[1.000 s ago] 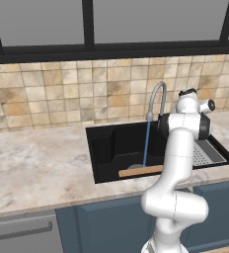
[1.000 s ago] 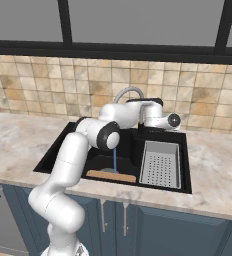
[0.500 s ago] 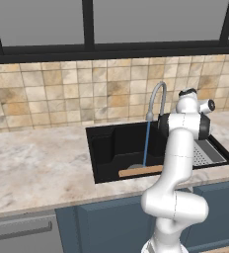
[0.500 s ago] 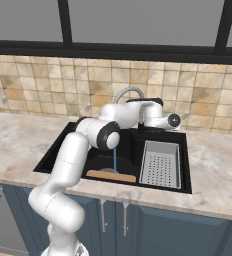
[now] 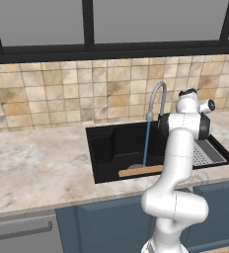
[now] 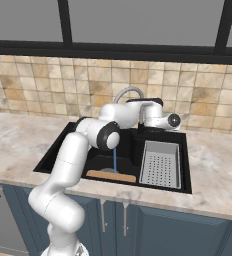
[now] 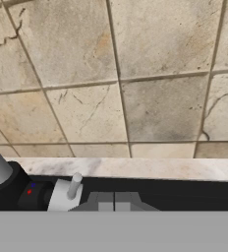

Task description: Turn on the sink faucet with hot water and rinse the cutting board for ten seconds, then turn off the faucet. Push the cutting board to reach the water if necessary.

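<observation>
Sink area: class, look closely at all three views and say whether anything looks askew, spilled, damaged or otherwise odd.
Nothing stands out. The water falls straight from the faucet into the sink, reaching the basin beside the cutting board, which lies flat along the front wall. The drain tray sits squarely inside the sink. No spill shows on the counter.

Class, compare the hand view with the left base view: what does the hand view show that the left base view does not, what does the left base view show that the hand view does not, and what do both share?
Hand view alone: close up, the small faucet handle and the red and blue marks on the dark base.

Left base view alone: the water falling from the sink faucet into the basin beside the cutting board in the sink, the grey drain tray, the window, and the cabinet doors.

Both share: the beige tiled wall and the marble counter.
</observation>
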### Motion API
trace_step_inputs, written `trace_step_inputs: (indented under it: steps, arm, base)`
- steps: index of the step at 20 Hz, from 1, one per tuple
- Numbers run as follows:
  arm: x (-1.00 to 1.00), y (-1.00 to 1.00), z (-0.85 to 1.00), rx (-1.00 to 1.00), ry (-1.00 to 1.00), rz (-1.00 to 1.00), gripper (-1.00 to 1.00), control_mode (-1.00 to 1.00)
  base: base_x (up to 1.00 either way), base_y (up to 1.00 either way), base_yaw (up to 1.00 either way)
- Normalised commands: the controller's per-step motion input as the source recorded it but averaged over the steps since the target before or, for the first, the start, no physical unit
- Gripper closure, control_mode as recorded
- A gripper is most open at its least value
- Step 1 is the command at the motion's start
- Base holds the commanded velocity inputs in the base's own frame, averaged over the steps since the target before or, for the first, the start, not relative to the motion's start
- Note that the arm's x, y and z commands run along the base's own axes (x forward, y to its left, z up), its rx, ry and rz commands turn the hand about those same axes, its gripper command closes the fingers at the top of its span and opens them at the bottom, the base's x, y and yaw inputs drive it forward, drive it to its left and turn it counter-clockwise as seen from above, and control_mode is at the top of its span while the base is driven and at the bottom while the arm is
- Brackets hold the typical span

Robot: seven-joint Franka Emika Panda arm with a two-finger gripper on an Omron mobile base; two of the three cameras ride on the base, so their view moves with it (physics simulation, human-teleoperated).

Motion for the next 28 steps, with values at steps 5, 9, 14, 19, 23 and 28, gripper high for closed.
trace_step_inputs:
  steps: [5,9,14,19,23,28]
  arm:
    - [0.0,0.0,0.0,0.0,0.0,0.0,1.0,-1.0]
    - [0.0,0.0,0.0,0.0,0.0,0.0,1.0,-1.0]
    - [0.0,0.0,0.0,0.0,0.0,0.0,1.0,-1.0]
    - [0.0,0.0,0.0,0.0,0.0,0.0,1.0,-1.0]
    - [0.0,0.0,0.0,0.0,0.0,0.0,1.0,-1.0]
    - [0.0,0.0,0.0,0.0,0.0,0.0,1.0,-1.0]
  base:
    - [0.0,0.0,0.0]
    - [0.0,0.0,0.0]
    - [0.0,0.0,0.0]
    - [0.0,0.0,0.0]
    - [0.0,0.0,0.0]
    - [0.0,0.0,0.0]
